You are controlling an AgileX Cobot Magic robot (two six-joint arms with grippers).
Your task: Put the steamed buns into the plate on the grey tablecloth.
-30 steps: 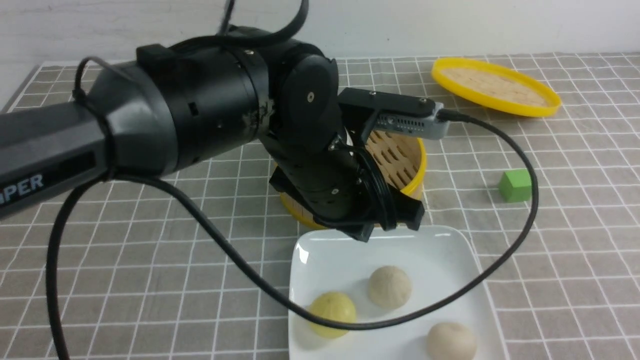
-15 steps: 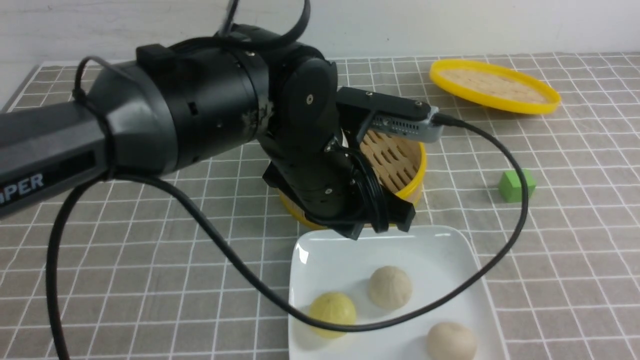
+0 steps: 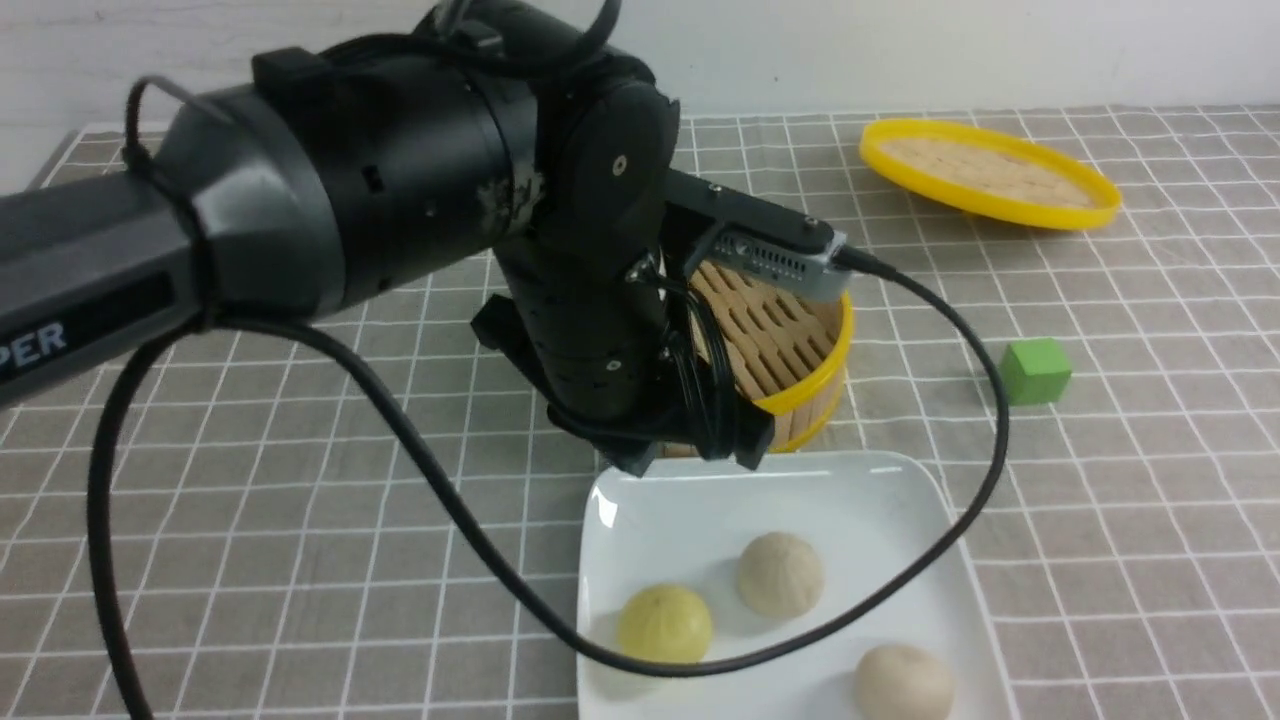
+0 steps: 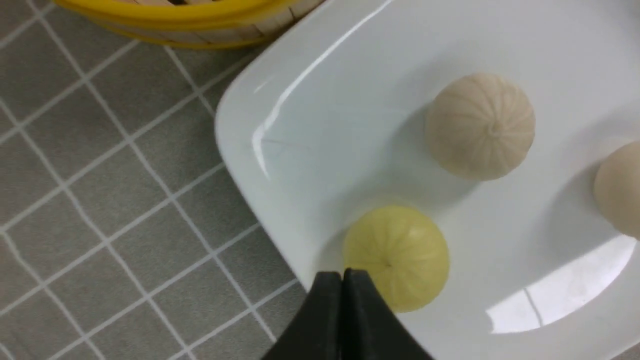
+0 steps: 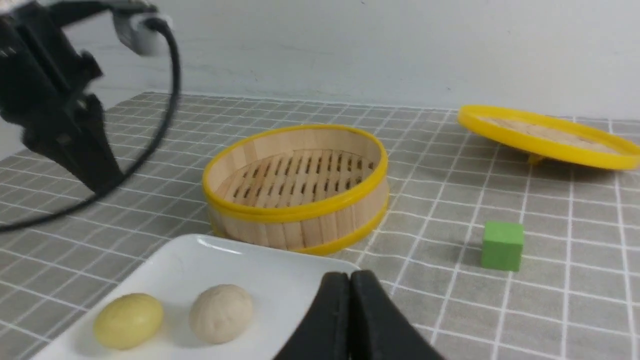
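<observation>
Three steamed buns (image 3: 780,573) are sitting on the white plate (image 3: 680,510), lower centre of frame, on the grey tablecloth (image 3: 300,520). Fingers of left gripper (image 4: 343,275) and right gripper (image 5: 350,278) are pressing together, empty: probably nothing left to carry.

Back wall (image 3: 950,50): plain matt off-white, running the full width behind the bench; the right wrist view shows it as a slightly greyer white with a few faint dark specks. Bench (image 3: 35,155): its own surface shows only as a narrow pale strip at the far left corner, at the foot of the wall. Light: even and diffuse, coming from above, so shadows on the bench are short and soft-edged.
</observation>
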